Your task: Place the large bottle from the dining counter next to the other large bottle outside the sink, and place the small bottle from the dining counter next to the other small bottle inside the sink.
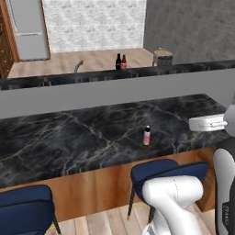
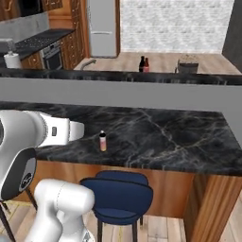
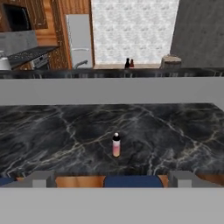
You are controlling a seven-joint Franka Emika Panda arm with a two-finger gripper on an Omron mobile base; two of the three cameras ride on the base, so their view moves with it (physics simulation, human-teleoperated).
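Note:
The small bottle (image 1: 147, 135) (image 2: 102, 141) (image 3: 116, 145), pale pink with a dark cap, stands upright near the front edge of the dining counter (image 1: 69, 137) (image 2: 165, 137) (image 3: 52, 131). My gripper (image 3: 111, 179) hovers in front of it, over the stools, open and empty. On the far counter a tall black bottle (image 1: 118, 61) (image 2: 141, 64) (image 3: 127, 63) stands right beside the amber-brown large bottle (image 1: 124, 61) (image 2: 146, 64) (image 3: 131, 64), to the right of the curved faucet (image 1: 79, 65) (image 2: 88, 63). The sink basin and the other small bottle are hidden behind the raised ledge.
Blue stools (image 1: 160, 172) (image 2: 118, 191) stand under the counter's wooden front. A grey raised ledge (image 1: 114, 92) separates the dining counter from the far counter. A lidded pot (image 1: 163, 57) (image 2: 187, 64) sits right of the bottles. A fridge (image 2: 101, 28) stands at the back.

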